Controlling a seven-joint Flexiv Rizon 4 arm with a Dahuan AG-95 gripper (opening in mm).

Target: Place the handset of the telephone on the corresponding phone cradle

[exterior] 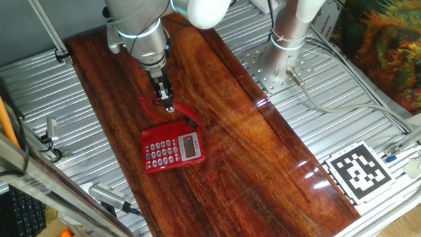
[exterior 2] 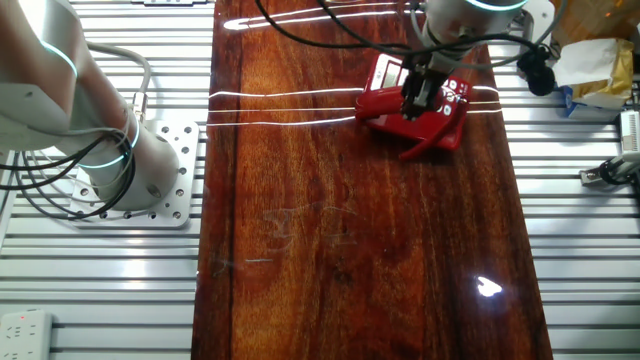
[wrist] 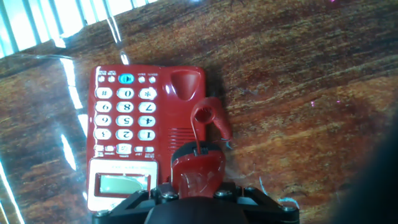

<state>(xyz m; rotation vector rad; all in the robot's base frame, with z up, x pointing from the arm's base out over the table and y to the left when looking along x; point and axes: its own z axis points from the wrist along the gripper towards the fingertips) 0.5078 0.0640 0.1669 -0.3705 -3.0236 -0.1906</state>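
A glossy, dark red-brown wooden desk (exterior: 263, 158) lies on ribbed metal decking, ceiling lights streaking its polish. A printed black-and-white marker (exterior: 358, 170) sits past one desk edge; a white power strip (exterior 2: 22, 330) shows in a corner of the other fixed view. The gripper (exterior: 165, 103) has its jaws clamped on the handset (exterior: 168, 113), held tilted just above the cradle's (exterior: 172, 150) edge, its thin cord hanging. The hand view reveals the grey-white number keys, the grey display (wrist: 121, 184) and the empty recess (wrist: 185, 84) beside them; its small button labels are too blurred to read. A second arm's base (exterior 2: 130, 165) is bolted nearby.
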